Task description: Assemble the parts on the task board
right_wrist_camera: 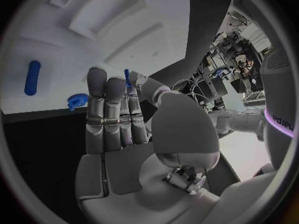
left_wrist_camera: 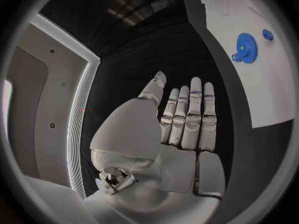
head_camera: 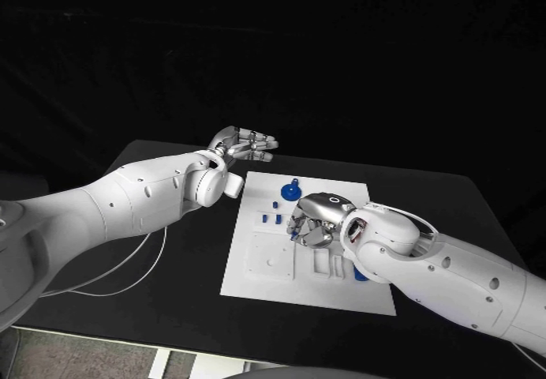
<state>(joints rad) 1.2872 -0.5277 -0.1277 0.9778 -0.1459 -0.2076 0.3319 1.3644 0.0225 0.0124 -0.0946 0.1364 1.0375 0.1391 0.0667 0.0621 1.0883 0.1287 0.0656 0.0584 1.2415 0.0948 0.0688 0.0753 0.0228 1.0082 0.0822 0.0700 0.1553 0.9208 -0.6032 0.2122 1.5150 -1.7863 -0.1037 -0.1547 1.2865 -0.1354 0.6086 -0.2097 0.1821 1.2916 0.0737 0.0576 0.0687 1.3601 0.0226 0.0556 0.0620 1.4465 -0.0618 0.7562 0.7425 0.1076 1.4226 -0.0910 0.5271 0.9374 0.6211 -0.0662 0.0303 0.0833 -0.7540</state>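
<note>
One slim blue peg (right_wrist_camera: 127, 77) sat pinched at the right hand's (head_camera: 316, 221) fingertips above the white task board (head_camera: 259, 272); it risked slipping. Left hand (head_camera: 244, 144) hovered flat, empty.

The left arm is extended from the left, and its left hand (head_camera: 247, 145) (left_wrist_camera: 168, 134) is held open and empty with straight, close-set fingers. The right arm is reached in from the right; a small blue pin (right_wrist_camera: 127, 78) is pinched at the fingertips of the right hand (head_camera: 319, 217) (right_wrist_camera: 134, 134).
</note>
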